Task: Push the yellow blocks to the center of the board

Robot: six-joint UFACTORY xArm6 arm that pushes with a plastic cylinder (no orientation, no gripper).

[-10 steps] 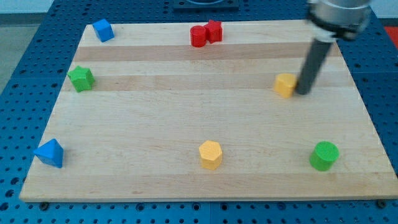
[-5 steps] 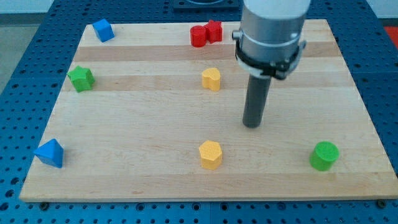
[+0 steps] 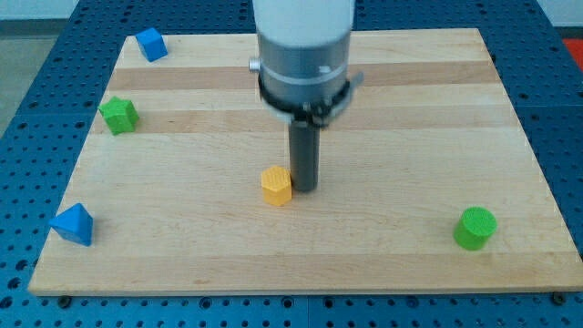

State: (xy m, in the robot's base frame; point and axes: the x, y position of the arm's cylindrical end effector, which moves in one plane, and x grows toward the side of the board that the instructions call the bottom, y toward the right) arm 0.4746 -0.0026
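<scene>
No jaws on this rig. My tip (image 3: 305,189) touches the yellow block's (image 3: 276,185) right side, mid-bench (image 3: 410,82), placed to nudge it. Second yellow block hidden, probably behind the arm.

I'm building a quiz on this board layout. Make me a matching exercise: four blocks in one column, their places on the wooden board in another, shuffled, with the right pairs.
Things:
1. yellow hexagonal block
2. green cylinder block
3. green star-shaped block
4. blue pointed block

Places:
A. the view's bottom left corner
B. near the board's middle, against my tip
C. the view's bottom right
D. left edge, upper half

Pairs: 1-B, 2-C, 3-D, 4-A
</scene>
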